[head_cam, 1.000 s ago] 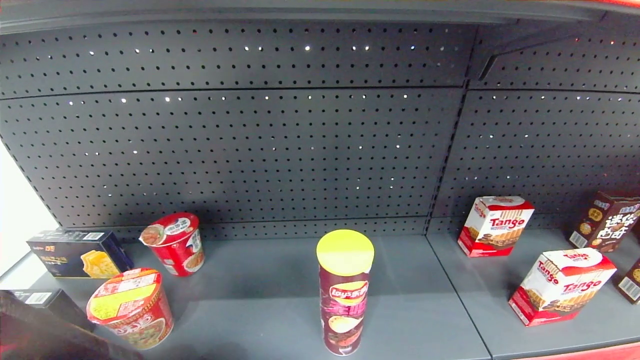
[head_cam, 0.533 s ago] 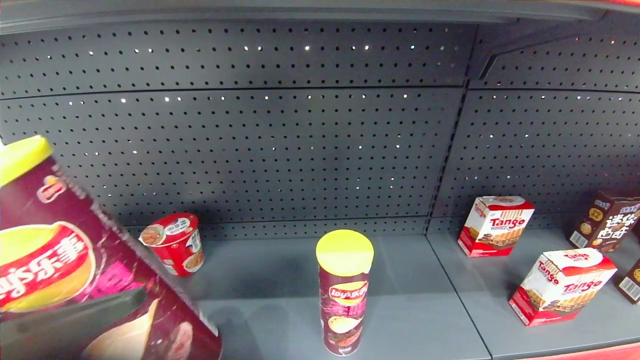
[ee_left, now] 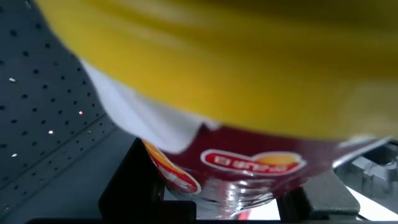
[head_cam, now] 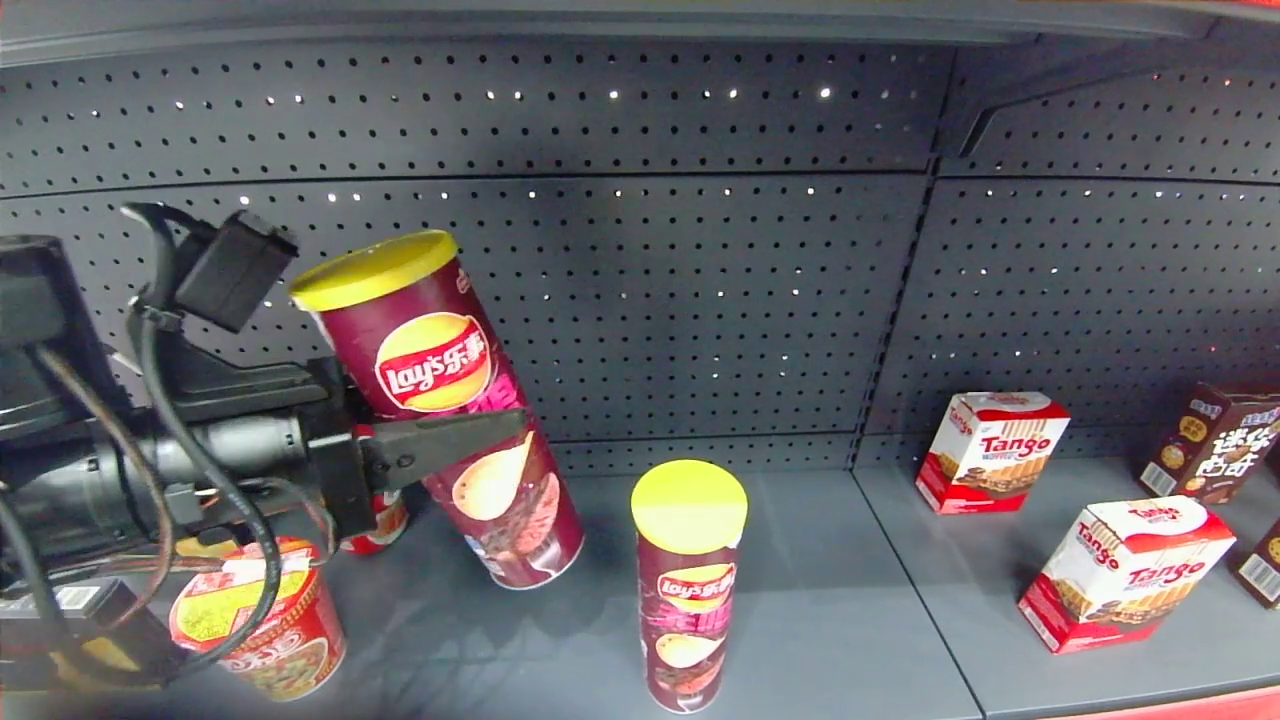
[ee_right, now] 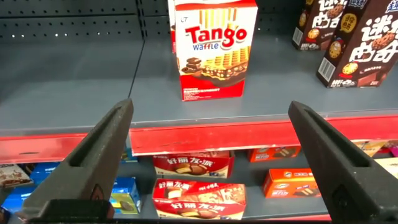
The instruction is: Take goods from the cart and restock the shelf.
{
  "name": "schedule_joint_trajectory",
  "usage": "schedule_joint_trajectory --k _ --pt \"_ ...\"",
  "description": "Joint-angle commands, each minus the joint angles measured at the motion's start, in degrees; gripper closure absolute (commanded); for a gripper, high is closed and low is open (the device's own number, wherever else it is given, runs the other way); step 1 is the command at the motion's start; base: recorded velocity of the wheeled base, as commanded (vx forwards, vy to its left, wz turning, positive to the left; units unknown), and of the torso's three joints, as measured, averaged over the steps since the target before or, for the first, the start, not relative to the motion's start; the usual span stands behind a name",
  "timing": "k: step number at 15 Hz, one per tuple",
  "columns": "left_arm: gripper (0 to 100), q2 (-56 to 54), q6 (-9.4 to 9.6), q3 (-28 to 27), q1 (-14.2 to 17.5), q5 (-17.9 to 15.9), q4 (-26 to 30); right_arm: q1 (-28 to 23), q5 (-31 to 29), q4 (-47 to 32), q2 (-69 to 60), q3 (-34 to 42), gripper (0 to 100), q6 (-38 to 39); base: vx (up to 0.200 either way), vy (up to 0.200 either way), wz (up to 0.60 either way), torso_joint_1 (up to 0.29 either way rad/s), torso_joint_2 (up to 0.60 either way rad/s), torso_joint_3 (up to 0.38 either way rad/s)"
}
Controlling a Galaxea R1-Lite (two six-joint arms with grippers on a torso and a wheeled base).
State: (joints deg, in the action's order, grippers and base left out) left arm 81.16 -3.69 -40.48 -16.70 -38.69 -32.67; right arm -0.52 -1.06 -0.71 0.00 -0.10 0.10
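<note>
Grey pegboard [head_cam: 640, 300] backs the shelf [head_cam: 800, 620] I'm looking at through the head camera.

Left end effector [head_cam: 500, 420]: clenched on the held can [head_cam: 430, 370], gripping it across the middle of the body. I see one dark finger [head_cam: 450, 440] lying over the front of the can; the other is hidden behind it. From the left wrist camera the fingers [ee_left: 134, 186] bracket the can on both sides, tight against it.

Held can: tall maroon chip tube, yellow lid [head_cam: 375, 268], red and yellow logo facing me. It is tilted, lid toward the robot's left and up, base low over the shelf deck. I cannot tell whether the base touches the deck. It sits to the left of and behind the standing can [head_cam: 690, 580], well apart from it.

Right end effector [ee_right: 210, 106]: released, fingers spread wide, holding nothing and touching nothing. It faces the shelf's red front rail [ee_right: 217, 134], with a wafer box [ee_right: 214, 46] upright just behind that rail.

Other stock: noodle cup [head_cam: 265, 620] under the left arm, second cup [head_cam: 385, 520] mostly hidden behind it; two wafer boxes [head_cam: 990, 450] [head_cam: 1125, 570] and a brown box [head_cam: 1210, 440] on the right bay
</note>
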Motion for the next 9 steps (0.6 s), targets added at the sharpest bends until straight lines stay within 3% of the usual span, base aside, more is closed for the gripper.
schedule_joint_trajectory --k 1,3,5,7,9 --pt "100 9.36 0.27 -3.99 1.76 -2.26 -0.38 0.0 0.01 0.0 0.0 0.01 0 -0.01 0.0 0.0 0.0 0.0 0.0 0.0" --pt "100 12.09 1.58 -5.75 1.85 -2.88 -0.29 0.0 0.01 0.0 0.0 0.01 0 -0.01 0.0 0.0 0.0 0.0 0.0 0.0" --pt "100 17.98 6.77 -8.38 2.11 -4.64 -0.55 0.0 0.01 0.0 0.0 0.01 0 -0.01 0.0 0.0 0.0 0.0 0.0 0.0" --pt "100 21.84 9.49 -10.58 2.11 -5.16 -0.55 0.0 0.01 0.0 0.0 0.01 0 -0.01 0.0 0.0 0.0 0.0 0.0 0.0" --pt "100 23.42 9.76 -11.99 1.76 -5.16 -0.55 0.0 0.01 0.0 0.0 0.01 0 -0.01 0.0 0.0 0.0 0.0 0.0 0.0"
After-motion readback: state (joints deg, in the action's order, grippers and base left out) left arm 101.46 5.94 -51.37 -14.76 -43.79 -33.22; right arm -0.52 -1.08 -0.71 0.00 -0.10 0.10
